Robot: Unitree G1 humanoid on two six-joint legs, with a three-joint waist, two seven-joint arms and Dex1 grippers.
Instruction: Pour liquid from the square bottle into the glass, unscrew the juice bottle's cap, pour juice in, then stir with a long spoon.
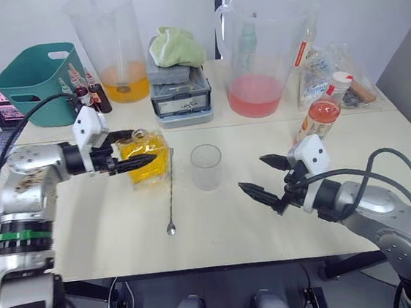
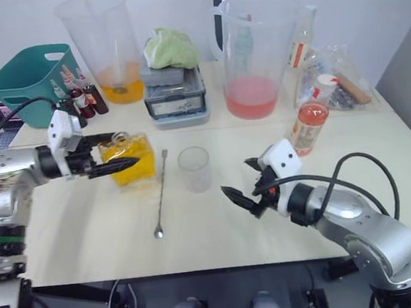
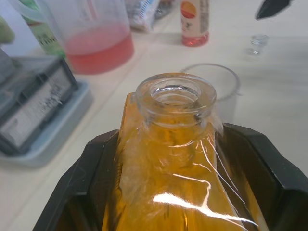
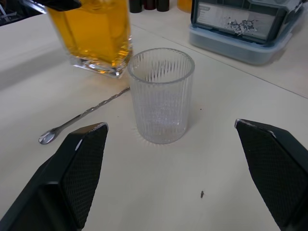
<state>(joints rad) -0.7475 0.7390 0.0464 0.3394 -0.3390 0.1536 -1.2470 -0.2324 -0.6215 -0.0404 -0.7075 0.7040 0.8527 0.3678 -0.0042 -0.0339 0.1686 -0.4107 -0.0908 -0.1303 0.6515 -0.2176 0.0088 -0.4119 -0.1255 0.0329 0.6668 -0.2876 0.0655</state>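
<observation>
1 square bottle (image 1: 149,157) — faceted, uncapped, amber-filled — sits in left tool (image 1: 133,150).

Bright, even, diffuse lighting across the pale table (image 1: 221,233), apparently from overhead. Soft, faint shadows only, pooled under the left gripper (image 1: 133,149) and beside the glass (image 1: 207,166). Sharp white glare streaks on the square bottle (image 3: 168,159) in the left wrist view, with neck and rim crisp but everything beyond blurred: pink jug (image 3: 98,45), grey box (image 3: 36,103) and juice bottle (image 3: 194,21) all soft. Clean focus on the ribbed glass in the right wrist view, the near black fingers (image 4: 79,166) slightly soft. Mild bowing toward the edges of both eye views.
</observation>
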